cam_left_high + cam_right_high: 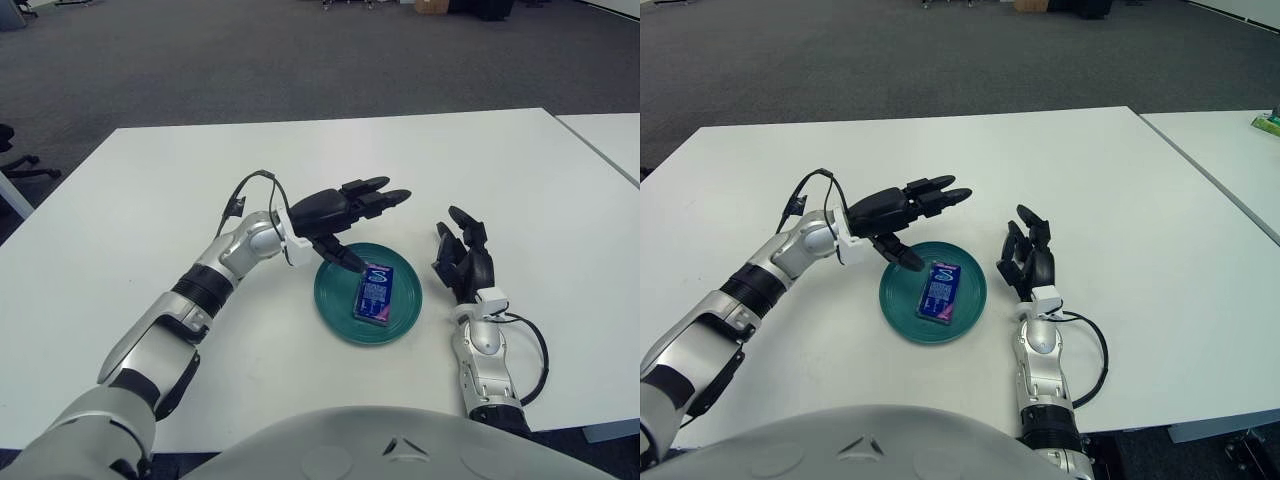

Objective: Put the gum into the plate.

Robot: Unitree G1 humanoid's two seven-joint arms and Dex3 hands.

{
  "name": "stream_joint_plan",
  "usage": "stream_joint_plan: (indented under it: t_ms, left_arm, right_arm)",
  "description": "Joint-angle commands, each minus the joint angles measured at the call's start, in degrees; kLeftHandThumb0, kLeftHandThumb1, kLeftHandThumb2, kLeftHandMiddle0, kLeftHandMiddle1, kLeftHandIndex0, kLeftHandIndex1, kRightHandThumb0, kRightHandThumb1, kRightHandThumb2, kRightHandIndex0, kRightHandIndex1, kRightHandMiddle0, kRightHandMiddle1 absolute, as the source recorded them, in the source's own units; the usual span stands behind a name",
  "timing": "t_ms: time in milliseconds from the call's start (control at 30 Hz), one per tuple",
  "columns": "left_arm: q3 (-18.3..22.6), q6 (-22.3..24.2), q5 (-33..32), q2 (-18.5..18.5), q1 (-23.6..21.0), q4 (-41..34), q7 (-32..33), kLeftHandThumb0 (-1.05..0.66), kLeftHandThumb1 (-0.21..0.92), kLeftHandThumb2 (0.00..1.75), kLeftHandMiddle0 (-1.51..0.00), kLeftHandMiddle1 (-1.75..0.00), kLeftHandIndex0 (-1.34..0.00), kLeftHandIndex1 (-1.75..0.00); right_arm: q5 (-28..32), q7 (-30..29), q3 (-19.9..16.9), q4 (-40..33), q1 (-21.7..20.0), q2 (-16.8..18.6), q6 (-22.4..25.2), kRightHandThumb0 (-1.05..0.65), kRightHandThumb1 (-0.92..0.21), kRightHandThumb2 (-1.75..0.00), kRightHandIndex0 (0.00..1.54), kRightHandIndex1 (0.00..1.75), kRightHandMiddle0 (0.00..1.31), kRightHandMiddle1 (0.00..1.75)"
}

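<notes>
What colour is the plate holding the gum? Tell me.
Dark teal green; the plate shows best in the left eye view.

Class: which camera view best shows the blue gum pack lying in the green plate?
The right eye view: the blue gum pack lies flat, clear of the open left hand. In the left eye view, the thumb tip nearly touches it.

The blue gum pack (374, 294) lay flat in the middle of the round green plate (337, 311). The plate sat on the white counter (150, 210).
</notes>
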Motion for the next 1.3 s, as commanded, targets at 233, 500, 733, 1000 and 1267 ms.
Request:
stream_joint_plan:
  t_ms: [233, 500, 733, 1000, 1267]
  left_arm:
    - [20.52, 31.16, -31.50, -16.33, 18.96, -10.02, 11.03, -0.96, 0.92, 0.90, -0.38, -0.05, -0.06, -1.01]
    - [26.02, 35.60, -33.46, -19.69, 24.62, -13.80, 16.04, -0.95, 0.92, 0.97, -0.50, -0.14, -0.29, -1.26]
    - [27.36, 33.42, -29.80, -19.19, 26.97, -10.78, 16.08, -0.91, 0.92, 0.94, -0.39, -0.57, -0.43, -1.27]
    - [26.95, 32.97, -27.36, -16.89, 31.42, -12.08, 12.48, -0.84, 0.92, 0.94, -0.29, -0.58, -0.36, -1.13]
    - [27.41, 30.41, -26.02, -16.04, 34.52, -7.32, 8.83, -0.83, 0.92, 0.95, -0.32, -0.58, -0.29, -1.07]
  right_arm:
    - [1.58, 1.31, -0.40, 10.83, 6.76, 0.93, 4.55, -0.75, -0.92, -0.87, 0.44, 0.03, 0.00, 0.73]
    - [0.18, 0.35, 0.24, 10.23, 6.53, 0.94, 6.15, -0.74, -0.92, -0.91, 0.43, 0.02, 0.00, 0.65]
    - [-0.34, 0.17, 0.75, 8.82, 6.81, 0.72, 7.13, -0.75, -0.92, -0.92, 0.38, 0.00, 0.00, 0.60]
    - [-0.57, -0.12, 1.04, 7.91, 6.86, 0.62, 7.88, -0.76, -0.92, -0.93, 0.36, 0.00, 0.00, 0.57]
    - [-0.04, 0.01, 0.11, 10.20, 5.17, -0.15, 7.97, -0.76, -0.92, -0.93, 0.36, 0.00, 0.00, 0.57]
